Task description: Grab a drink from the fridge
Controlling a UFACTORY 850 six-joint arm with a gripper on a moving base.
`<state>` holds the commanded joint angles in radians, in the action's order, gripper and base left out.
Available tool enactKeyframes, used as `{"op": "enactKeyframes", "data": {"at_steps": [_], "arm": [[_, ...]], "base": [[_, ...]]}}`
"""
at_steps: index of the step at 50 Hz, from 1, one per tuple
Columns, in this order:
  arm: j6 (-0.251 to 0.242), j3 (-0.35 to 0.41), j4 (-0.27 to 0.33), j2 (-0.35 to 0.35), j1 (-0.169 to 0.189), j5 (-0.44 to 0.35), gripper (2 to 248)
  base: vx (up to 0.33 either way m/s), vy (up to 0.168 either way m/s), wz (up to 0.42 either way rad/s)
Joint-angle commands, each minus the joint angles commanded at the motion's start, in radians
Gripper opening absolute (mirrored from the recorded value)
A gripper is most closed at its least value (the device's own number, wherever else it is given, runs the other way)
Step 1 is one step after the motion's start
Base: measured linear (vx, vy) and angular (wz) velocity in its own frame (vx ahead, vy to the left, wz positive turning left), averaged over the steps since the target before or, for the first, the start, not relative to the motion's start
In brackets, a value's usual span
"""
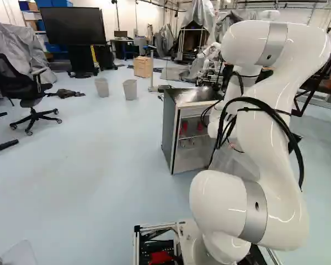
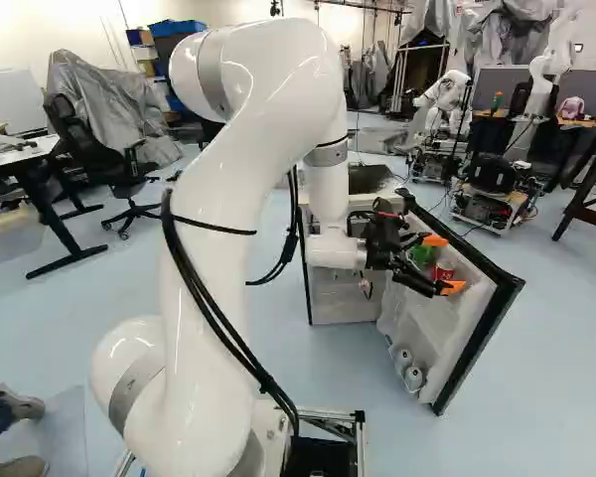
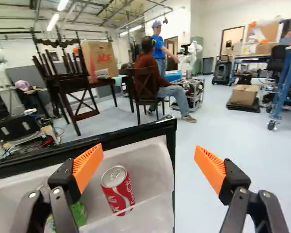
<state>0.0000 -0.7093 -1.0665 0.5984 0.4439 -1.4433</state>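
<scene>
A small, grey-sided fridge (image 1: 168,130) is standing on the pale blue floor (image 1: 99,187), its white-lined, black-edged door (image 2: 457,323) hanging open. The white jointed arm (image 2: 214,258) is reaching to the inner side of the fridge's door, and the black two-fingered tool (image 2: 444,264) is pointing across the door's upper shelf. The tool is standing released, its orange ridged pads (image 3: 88,165) spreading wide apart and gripping nothing.

The red cylindrical metal drink can (image 3: 117,190) is sitting in the fridge's upper door shelf, showing between the spread fingers in the wrist view and lying nearer the finger over the shelf. The other finger is showing past the door's edge. A green can (image 3: 79,213) is resting beside the red one in the same shelf, the finger partly covering it. Two pale cylindrical containers (image 2: 414,377) are sitting lower in the fridge's door. Inside the fridge's body, small red items (image 1: 183,128) are showing. Two light grey bins (image 1: 130,89) are standing beyond the fridge, towards the left of the left base view.
</scene>
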Motion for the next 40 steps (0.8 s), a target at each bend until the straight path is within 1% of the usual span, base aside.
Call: {"op": "enactKeyframes", "data": {"at_steps": [23, 40], "arm": [[0.000, 0.134, 0.242, -0.085, -0.038, 0.000, 247], [0.000, 0.151, 0.420, -0.096, -0.043, 0.000, 247]], "base": [[0.000, 0.000, 0.000], [0.000, 0.000, 0.000]]}}
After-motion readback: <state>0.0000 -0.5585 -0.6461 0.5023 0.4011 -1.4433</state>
